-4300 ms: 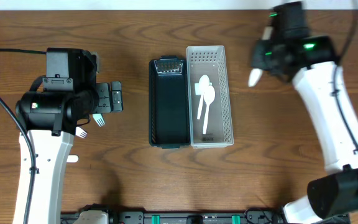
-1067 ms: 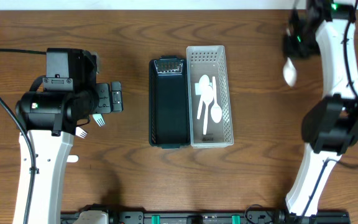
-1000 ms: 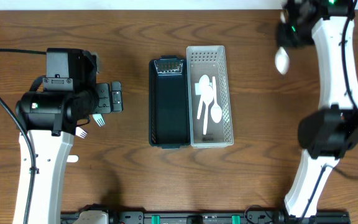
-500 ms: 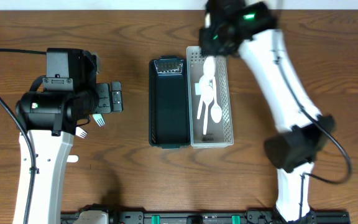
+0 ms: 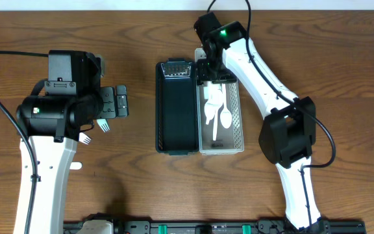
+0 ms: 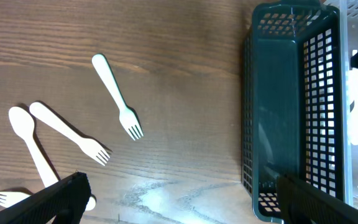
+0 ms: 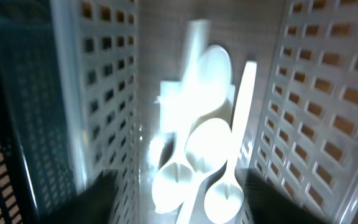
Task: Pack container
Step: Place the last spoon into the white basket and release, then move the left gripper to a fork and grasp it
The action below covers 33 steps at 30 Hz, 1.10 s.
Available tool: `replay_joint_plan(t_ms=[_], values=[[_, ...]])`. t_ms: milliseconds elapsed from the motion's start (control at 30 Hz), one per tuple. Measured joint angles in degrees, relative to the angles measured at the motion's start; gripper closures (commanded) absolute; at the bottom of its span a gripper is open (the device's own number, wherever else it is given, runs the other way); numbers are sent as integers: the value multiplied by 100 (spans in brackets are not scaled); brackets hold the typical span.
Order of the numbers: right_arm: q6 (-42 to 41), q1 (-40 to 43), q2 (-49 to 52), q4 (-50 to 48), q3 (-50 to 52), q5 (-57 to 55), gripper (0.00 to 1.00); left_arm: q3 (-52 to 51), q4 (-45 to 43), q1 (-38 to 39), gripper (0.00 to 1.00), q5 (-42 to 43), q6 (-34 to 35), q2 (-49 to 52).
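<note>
A dark green basket (image 5: 176,107) and a white perforated basket (image 5: 237,104) stand side by side mid-table. White spoons (image 5: 217,104) lie in the white one. My right gripper (image 5: 214,71) hovers over its far end, open, its dark fingers (image 7: 98,199) either side of the spoons (image 7: 207,149) below. Far off at the left, my left gripper (image 5: 119,103) hangs open and empty above the wood (image 6: 179,208). Two white forks (image 6: 118,96) (image 6: 70,132) and a spoon (image 6: 33,149) lie on the table under it, left of the dark basket (image 6: 291,106).
Another fork tip (image 6: 5,198) shows at the left wrist view's lower left. Two forks (image 5: 85,138) and a white handle end (image 5: 75,166) peek out beside the left arm. A black rail (image 5: 193,227) runs along the table's front edge.
My right arm swung in from the far right with a spoon to the white basket's far end and opened its jaws. The left arm stayed still.
</note>
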<state>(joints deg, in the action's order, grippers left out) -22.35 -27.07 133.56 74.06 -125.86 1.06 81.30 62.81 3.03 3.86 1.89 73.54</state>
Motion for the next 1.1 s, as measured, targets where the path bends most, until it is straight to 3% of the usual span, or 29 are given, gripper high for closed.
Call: replay_joint_plan(t_ms=[200, 300, 667, 867, 1100], values=[[339, 197, -144, 175, -734, 2, 11, 0, 39, 0, 2, -2, 0, -2], [466, 507, -485, 280, -1093, -2, 1, 20, 297, 0, 2, -2, 0, -2], [634, 3093, -1952, 966, -1436, -166, 1, 599, 424, -494, 2, -448, 743, 157], [704, 3950, -1862, 1259, -1410, -39, 1, 597, 326, -988, 2, -470, 1134, 1497], [1023, 4050, -1851, 1314, -1399, 61, 1, 575, -173, -1147, 2, -308, 1233, 3095]])
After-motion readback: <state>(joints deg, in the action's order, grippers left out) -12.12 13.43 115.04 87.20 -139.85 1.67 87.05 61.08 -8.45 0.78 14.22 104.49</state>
